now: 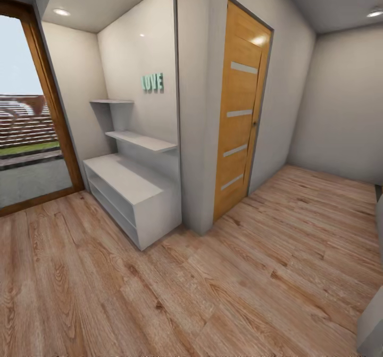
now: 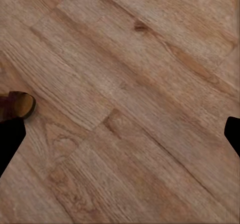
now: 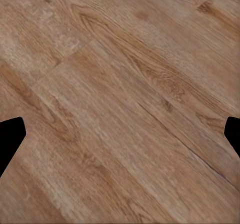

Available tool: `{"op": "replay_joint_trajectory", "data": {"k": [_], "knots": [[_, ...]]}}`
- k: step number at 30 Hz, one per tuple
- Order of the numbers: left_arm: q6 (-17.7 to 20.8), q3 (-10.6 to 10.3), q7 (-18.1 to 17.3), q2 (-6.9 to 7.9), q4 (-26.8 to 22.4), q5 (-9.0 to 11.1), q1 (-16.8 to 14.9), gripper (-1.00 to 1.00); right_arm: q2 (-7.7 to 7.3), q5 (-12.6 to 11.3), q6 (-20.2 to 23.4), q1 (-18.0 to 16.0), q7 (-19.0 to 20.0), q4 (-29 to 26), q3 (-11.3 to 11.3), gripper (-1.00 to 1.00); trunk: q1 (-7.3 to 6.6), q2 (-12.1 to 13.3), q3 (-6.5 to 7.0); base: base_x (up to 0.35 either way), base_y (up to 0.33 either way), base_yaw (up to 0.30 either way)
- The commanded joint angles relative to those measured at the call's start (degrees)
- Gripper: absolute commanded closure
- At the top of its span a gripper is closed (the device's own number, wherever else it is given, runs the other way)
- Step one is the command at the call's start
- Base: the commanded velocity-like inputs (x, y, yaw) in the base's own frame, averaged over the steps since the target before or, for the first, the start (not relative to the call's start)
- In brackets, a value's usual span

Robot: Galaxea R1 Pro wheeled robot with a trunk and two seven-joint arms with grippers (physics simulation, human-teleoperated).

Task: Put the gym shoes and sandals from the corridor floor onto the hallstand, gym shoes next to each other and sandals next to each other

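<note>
The head view is taking in a corridor with light brown wood-plank floor (image 1: pixel 223 288) running wall to wall. The grey-white hallstand (image 1: pixel 127 192) is standing in an alcove at the left, its two open shelf slots and top looking bare, with two staggered wall shelves (image 1: pixel 141 140) and mint "LOVE" letters (image 1: pixel 152 82) above it. A glass door (image 1: pixel 26 128) is showing the outdoors at far left; a wooden door (image 1: pixel 242 112) is sitting closed to the right of the alcove. The left hand (image 2: pixel 122 134) is hanging wide open over the planks, gripping nothing, with a brown sandal's end (image 2: pixel 17 105) lying on the floor just beside one fingertip. The right hand (image 3: pixel 122 136) is likewise spread wide and carrying nothing above bare planks
</note>
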Motion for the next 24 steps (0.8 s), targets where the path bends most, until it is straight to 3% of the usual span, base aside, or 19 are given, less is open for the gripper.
{"op": "replay_joint_trajectory", "data": {"k": [1, 14, 24], "knots": [[-0.4, 0.0, 0.0, -0.03, 0.0, -0.1, 0.0, -1.0, -0.02, 0.1, -0.2, 0.0, 0.0, 0.0, 0.0, -1.0, -0.01, 0.0, -0.06, -0.142, 0.0, 0.0], [-2.7, 0.2, 0.0, 0.46, 0.6, 0.1, 0.8, -1.0, 0.0, 0.2, -0.2, -0.1, -0.2, 0.1, 0.1, -1.0, -0.01, 0.0, -0.06, -0.301, 0.086, -0.005], [-3.1, 0.2, 0.0, 0.52, 0.7, 0.0, 0.8, -1.0, 0.0, 0.2, -0.2, -0.1, -0.3, 0.2, 0.0, -1.0, -0.01, 0.0, -0.06, -0.304, 0.199, -0.217]]}}
